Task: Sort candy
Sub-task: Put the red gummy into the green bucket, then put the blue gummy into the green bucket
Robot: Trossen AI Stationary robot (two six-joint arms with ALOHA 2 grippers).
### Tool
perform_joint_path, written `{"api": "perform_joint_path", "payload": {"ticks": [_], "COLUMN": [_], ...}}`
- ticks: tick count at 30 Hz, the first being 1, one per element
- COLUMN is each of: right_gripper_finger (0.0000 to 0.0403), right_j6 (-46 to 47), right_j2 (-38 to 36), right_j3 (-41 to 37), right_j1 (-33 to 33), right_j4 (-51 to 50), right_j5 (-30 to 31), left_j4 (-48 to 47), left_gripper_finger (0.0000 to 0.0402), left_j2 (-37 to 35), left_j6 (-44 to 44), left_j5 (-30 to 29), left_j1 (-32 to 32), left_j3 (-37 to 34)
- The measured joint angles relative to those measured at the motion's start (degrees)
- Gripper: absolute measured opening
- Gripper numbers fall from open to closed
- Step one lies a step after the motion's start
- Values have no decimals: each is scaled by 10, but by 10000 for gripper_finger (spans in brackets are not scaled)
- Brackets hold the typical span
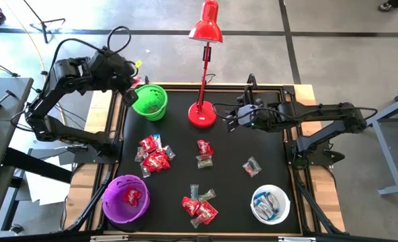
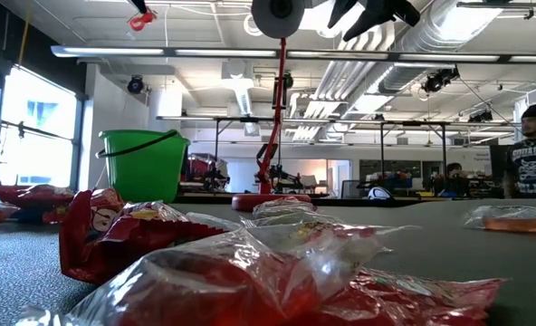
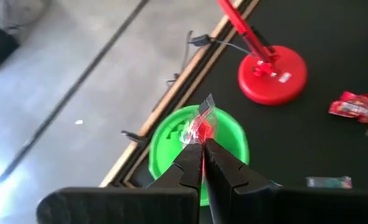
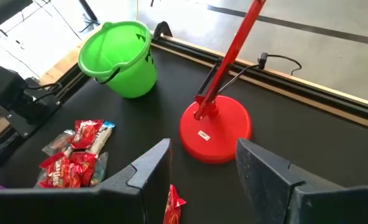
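Candy (image 3: 199, 126), red-and-clear wrapped piece, hanging pinched in left gripper (image 3: 203, 144) above green bucket (image 3: 171, 149) at counter (image 1: 232, 171) back-left corner. More candy lying in loose piles across counter, some sitting in purple bowl (image 1: 111, 202) and white bowl (image 1: 256, 208). Right gripper (image 4: 199, 162) hovering, fingers apart, holding nothing, near red lamp base (image 4: 215, 130).

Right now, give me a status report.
Left gripper shut on a candy above green bucket. Right gripper open near lamp base. Nothing blocking.

The red lamp (image 1: 203, 101) blocks the mat's far middle; bare mat (image 1: 239, 138) lies open between candy piles (image 1: 153, 153).
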Motion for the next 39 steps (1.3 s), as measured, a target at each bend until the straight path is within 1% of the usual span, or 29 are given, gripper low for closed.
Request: {"api": "perform_joint_path", "payload": {"ticks": [3, 5, 7, 15, 20, 24, 29, 32, 39], "right_gripper_finger": [174, 174, 174, 174, 174, 174, 174, 174, 174], "right_j6": [0, 0, 0, -1, 0, 0, 0, 0, -4], "right_j2": [0, 0, 0, 0, 0, 0, 1, 1, 1], "right_j3": [0, 0, 0, 0, 0, 0, 0, 0, 0], "right_j1": [0, 0, 0, -4, -5, -5, -5, -5, -5], "right_j4": [0, -1, -1, -6, -20, -31, -31, -31, -31], "right_j5": [0, 6, 12, 12, 6, -8, -14, -15, -34], "left_j4": [5, 18, 30, 94, 138, 150, 197, 213, 212], "left_gripper_finger": [0, 0, 0, 0, 0, 0, 6, 20, 58], "left_j2": [0, -2, -3, -9, -10, -12, -10, -10, -10], "left_j6": [15, 30, 34, 60, 68, 104, 99, 106, 112], "left_j5": [50, 76, 98, 154, 176, 190, 190, 190, 187], "left_j1": [30, 45, 57, 110, 146, 173, 190, 194, 194], "left_j3": [0, -16, -47, -194, -252, -275, -292, -292, -292]}}
